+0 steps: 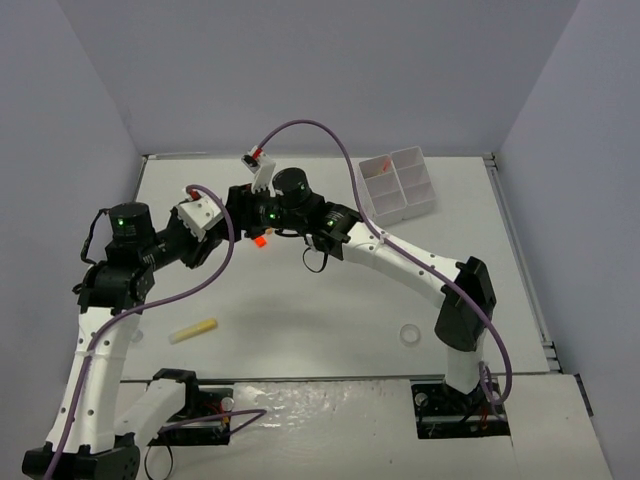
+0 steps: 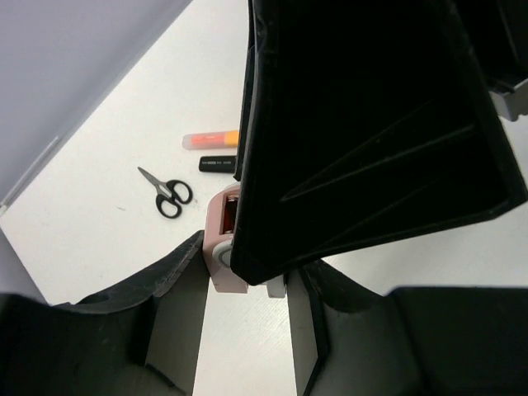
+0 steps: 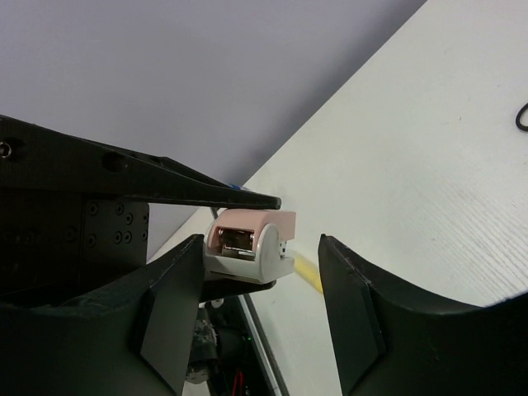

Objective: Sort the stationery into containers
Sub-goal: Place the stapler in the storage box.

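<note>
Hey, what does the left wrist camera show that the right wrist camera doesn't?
Only the left wrist: small black scissors, a peach-orange highlighter and a short black item lying on the table. Only the right wrist: a yellow object and, at the frame's edge, a black loop. Both: the pink-and-grey item, seen close up.

My left arm [image 1: 95, 360] and right arm [image 1: 400, 255] are white tubes with black joints and small green lights [image 1: 121, 214], purple cables [image 1: 310, 130] loop along them, and the fingers [image 3: 363, 322] of my right gripper [image 3: 260, 241] are dark wedges beside a black plate [image 3: 99, 231] dotted with tiny screws [image 3: 124, 221].
</note>
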`<act>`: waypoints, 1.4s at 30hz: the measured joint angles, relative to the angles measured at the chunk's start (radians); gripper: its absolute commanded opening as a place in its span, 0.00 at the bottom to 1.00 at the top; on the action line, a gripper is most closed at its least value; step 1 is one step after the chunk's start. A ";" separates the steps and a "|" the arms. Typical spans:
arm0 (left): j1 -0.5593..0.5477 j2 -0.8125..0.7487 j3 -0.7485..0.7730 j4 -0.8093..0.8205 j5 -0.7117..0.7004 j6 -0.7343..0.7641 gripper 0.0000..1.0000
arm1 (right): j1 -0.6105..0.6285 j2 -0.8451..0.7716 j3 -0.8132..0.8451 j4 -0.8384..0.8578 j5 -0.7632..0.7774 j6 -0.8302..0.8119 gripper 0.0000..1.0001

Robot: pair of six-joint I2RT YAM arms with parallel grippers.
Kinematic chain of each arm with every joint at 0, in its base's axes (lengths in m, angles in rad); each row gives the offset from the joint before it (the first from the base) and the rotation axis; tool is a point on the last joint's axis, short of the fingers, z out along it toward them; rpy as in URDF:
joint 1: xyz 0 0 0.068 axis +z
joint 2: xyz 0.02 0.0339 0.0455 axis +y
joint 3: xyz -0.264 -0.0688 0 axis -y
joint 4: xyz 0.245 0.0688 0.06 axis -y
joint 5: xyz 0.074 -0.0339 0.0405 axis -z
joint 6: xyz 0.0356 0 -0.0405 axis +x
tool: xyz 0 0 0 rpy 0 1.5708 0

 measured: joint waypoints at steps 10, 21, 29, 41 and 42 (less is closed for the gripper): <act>0.000 0.035 -0.002 -0.026 -0.022 0.068 0.00 | 0.008 0.059 0.043 -0.009 -0.001 -0.008 0.42; 0.004 0.076 -0.003 -0.086 -0.105 0.159 0.20 | 0.015 0.156 0.100 0.005 -0.034 0.032 0.00; 0.003 0.075 -0.003 -0.041 -0.130 0.144 0.97 | 0.009 0.158 0.089 0.001 -0.052 0.057 0.00; 0.000 0.025 -0.004 -0.035 -0.123 -0.026 0.97 | -0.257 0.035 -0.182 -0.043 0.015 0.083 0.00; 0.000 0.021 -0.004 -0.038 -0.123 -0.047 0.97 | -0.305 0.010 -0.205 -0.058 0.039 0.083 0.00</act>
